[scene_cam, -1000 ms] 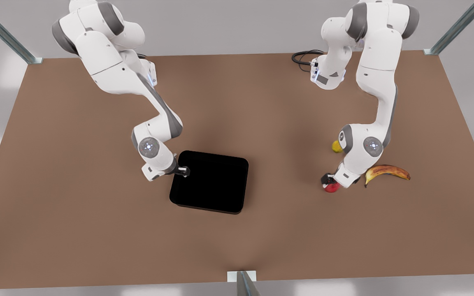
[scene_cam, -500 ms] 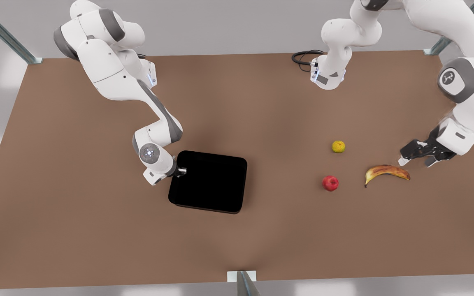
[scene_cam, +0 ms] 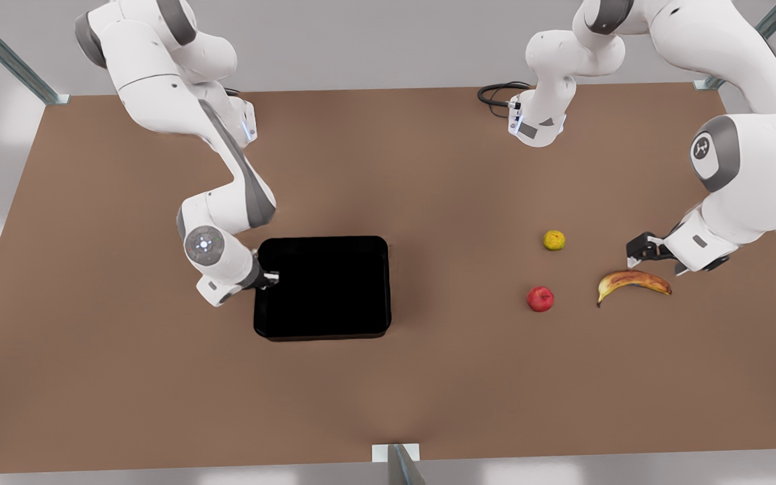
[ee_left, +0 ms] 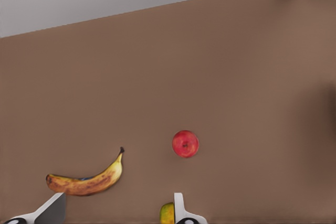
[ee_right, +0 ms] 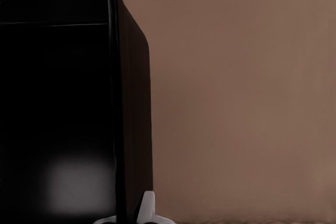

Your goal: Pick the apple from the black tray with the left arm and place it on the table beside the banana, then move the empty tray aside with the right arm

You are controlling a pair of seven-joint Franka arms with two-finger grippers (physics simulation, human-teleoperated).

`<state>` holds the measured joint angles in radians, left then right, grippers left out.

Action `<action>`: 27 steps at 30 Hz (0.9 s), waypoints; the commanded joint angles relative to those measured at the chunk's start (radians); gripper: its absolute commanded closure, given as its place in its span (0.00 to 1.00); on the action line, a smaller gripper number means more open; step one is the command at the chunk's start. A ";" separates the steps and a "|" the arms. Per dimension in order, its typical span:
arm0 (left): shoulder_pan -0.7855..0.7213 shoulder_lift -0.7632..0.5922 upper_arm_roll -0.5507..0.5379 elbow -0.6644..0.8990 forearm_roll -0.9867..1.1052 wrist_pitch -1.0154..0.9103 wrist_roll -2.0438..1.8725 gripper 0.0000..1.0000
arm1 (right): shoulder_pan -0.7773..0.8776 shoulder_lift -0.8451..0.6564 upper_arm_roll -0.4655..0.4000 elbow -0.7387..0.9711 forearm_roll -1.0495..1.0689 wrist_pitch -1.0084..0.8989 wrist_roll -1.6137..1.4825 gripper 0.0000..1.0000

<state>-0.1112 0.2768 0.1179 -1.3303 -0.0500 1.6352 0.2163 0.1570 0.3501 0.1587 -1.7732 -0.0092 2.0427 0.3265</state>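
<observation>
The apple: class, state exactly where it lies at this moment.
The apple lies on the table, toward the front view's right, apart from the banana on its right. A small yellow fruit sits just behind it.

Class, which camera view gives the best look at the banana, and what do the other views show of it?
The left wrist view shows the banana best: large, whole, brown patches and stem tip plain, lying on the table apart from the apple. The front view shows it smaller, near the open left gripper. The right wrist view looks at the black tray instead.
</observation>
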 commanded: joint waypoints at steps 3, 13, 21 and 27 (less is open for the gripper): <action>-0.001 -0.001 0.000 0.000 0.005 -0.021 0.067 0.00 | -0.002 -0.037 -0.143 0.075 0.063 -0.377 -0.514 0.89; -0.018 0.001 -0.001 0.002 0.005 -0.014 0.066 0.00 | -0.002 0.009 -0.465 0.158 0.055 -0.444 -1.029 0.88; -0.019 0.002 -0.001 0.000 0.007 -0.014 0.066 0.00 | -0.004 0.198 -0.528 0.178 0.061 -0.263 -1.067 0.88; -0.019 0.002 -0.001 0.000 0.009 -0.014 0.066 0.00 | -0.004 0.274 -0.528 0.219 0.064 -0.230 -1.055 0.42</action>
<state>-0.1304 0.2804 0.1163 -1.3305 -0.0424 1.6215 0.2682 0.1534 0.6209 -0.3702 -1.5585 0.0559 1.7720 -0.4427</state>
